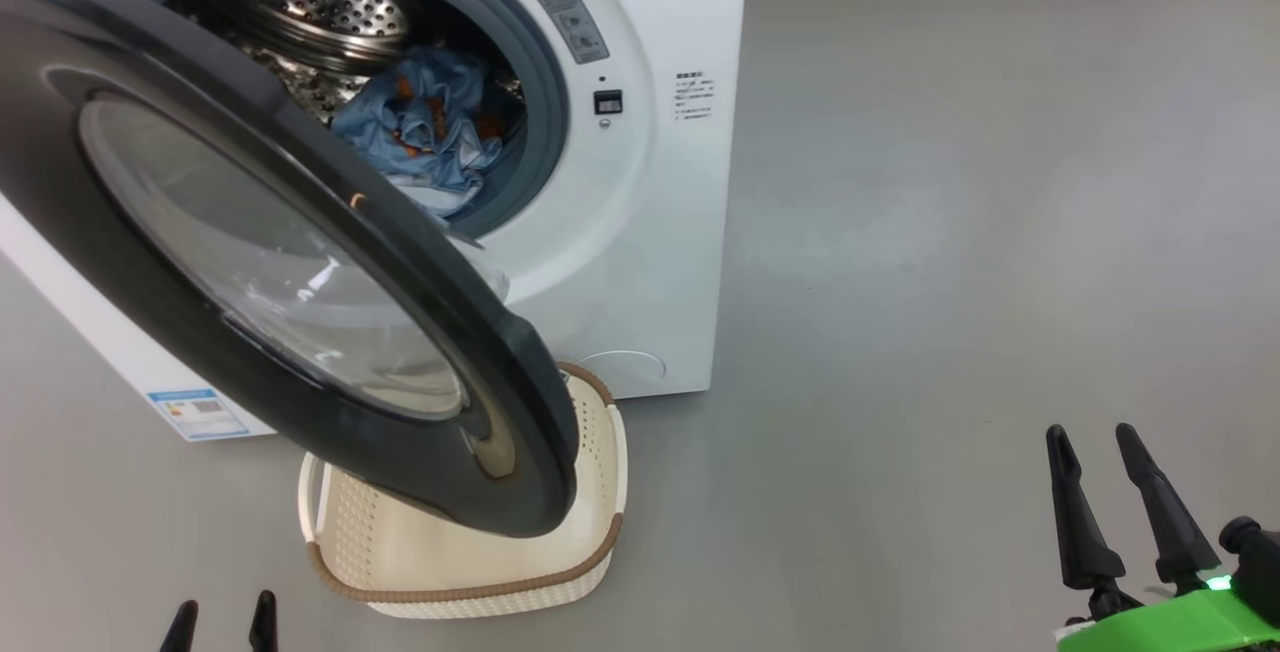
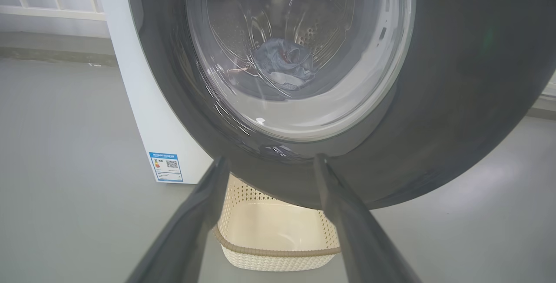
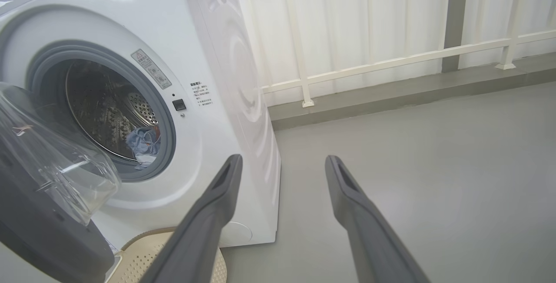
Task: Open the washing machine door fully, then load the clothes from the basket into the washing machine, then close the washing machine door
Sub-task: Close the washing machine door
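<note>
Grey floor [image 1: 950, 232] spread smooth across the scene, and on it at the far left stood the white washing machine [image 1: 640, 262], its grey gasket ringing the perforated steel drum. We saw the washing machine door [image 1: 290, 262] standing partly open. It was swung out towards the near left, with the glossy black rim and bulging glass bowl tilted across the mouth, so that only the right part of the opening showed past it in the head view. Beyond the machine's right side ran a white railing [image 3: 382, 64] before pale curtains. The basket [image 1: 400, 542] sat on the floor just in front of the machine, under the door's lower edge, its cream bottom and brown rim band showing. The clothes [image 1: 425, 127] lay bunched in the drum, low and towards the front, blue with orange bears, a bit of white lining near the gasket lip. Our right gripper [image 1: 1090, 429] hung at the near right, well apart from the machine, its fingers spread wide around nothing. Our left gripper [image 1: 225, 617] pointed at the door's lower rim from the near left, equally wide and holding nothing; we could not tell whether its tips touched the rim. A small blue label [image 1: 197, 414] marked the machine's lower left corner.
</note>
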Tool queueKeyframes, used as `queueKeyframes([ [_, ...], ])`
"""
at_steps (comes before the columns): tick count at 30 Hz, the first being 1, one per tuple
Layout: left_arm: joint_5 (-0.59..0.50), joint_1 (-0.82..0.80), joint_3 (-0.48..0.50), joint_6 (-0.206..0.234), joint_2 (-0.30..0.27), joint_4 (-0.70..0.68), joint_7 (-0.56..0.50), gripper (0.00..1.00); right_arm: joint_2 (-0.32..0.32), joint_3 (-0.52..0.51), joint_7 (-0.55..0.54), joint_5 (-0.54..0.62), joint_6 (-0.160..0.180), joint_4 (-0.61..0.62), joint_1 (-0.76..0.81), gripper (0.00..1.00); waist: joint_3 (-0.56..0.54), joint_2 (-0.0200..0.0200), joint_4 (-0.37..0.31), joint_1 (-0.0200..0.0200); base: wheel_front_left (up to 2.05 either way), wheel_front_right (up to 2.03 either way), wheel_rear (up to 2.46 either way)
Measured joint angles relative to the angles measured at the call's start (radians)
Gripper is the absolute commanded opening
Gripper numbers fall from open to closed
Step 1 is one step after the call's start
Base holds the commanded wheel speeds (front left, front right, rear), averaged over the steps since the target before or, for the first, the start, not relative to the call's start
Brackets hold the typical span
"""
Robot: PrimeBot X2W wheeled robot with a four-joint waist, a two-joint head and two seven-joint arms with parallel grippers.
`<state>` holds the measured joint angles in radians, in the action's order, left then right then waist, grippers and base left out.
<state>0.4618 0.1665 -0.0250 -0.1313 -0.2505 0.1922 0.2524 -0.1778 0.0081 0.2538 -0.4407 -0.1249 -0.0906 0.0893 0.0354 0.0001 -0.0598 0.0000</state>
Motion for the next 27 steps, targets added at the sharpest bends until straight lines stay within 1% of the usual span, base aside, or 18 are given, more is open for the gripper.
queueKeyframes([
  [1, 0.0, -0.001, -0.003, 0.0, 0.003, 0.002, 0.0, 1.0, 0.003, 0.002, 0.0, -0.002, 0.0, 0.0, -0.002, 0.12, 0.001, 0.0, 0.005, 0.0, 0.0, 0.0, 0.0],
  [2, -0.002, -0.003, -0.006, 0.0, 0.006, 0.003, 0.0, 1.0, 0.006, 0.006, 0.0, -0.003, 0.0, 0.0, -0.008, 0.0, 0.001, 0.0, 0.011, 0.0, 0.0, 0.0, 0.0],
  [7, -0.007, -0.02, -0.022, 0.0, 0.018, 0.009, 0.0, 1.0, 0.008, 0.036, 0.0, -0.009, 0.0, 0.013, -0.073, 0.0, 0.003, 0.0, 0.045, 0.0, 0.0, 0.0, 0.0],
  [14, -0.015, -0.027, -0.028, 0.0, 0.028, 0.011, 0.0, 1.0, 0.0, 0.113, 0.0, -0.022, 0.0, 0.079, -0.195, 0.0, -0.007, 0.0, 0.107, 0.0, 0.0, 0.0, 0.0],
  [18, -0.015, -0.027, -0.032, 0.0, 0.034, 0.011, 0.0, 1.0, 0.012, 0.161, 0.0, -0.049, 0.0, 0.13, -0.252, 0.0, -0.016, 0.0, 0.138, 0.0, 0.0, 0.0, 0.0],
  [23, -0.015, -0.027, -0.039, 0.0, 0.044, 0.013, 0.0, 1.0, 0.032, 0.242, 0.0, -0.063, 0.0, 0.209, -0.303, 0.0, -0.026, 0.0, 0.183, 0.0, 0.0, 0.0, 0.0],
  [27, -0.015, -0.027, -0.042, 0.0, 0.045, 0.014, 0.0, 1.0, 0.038, 0.334, 0.001, -0.07, 0.0, 0.236, -0.339, 0.0, -0.031, 0.0, 0.218, 0.0, 0.0, 0.0, 0.0],
])
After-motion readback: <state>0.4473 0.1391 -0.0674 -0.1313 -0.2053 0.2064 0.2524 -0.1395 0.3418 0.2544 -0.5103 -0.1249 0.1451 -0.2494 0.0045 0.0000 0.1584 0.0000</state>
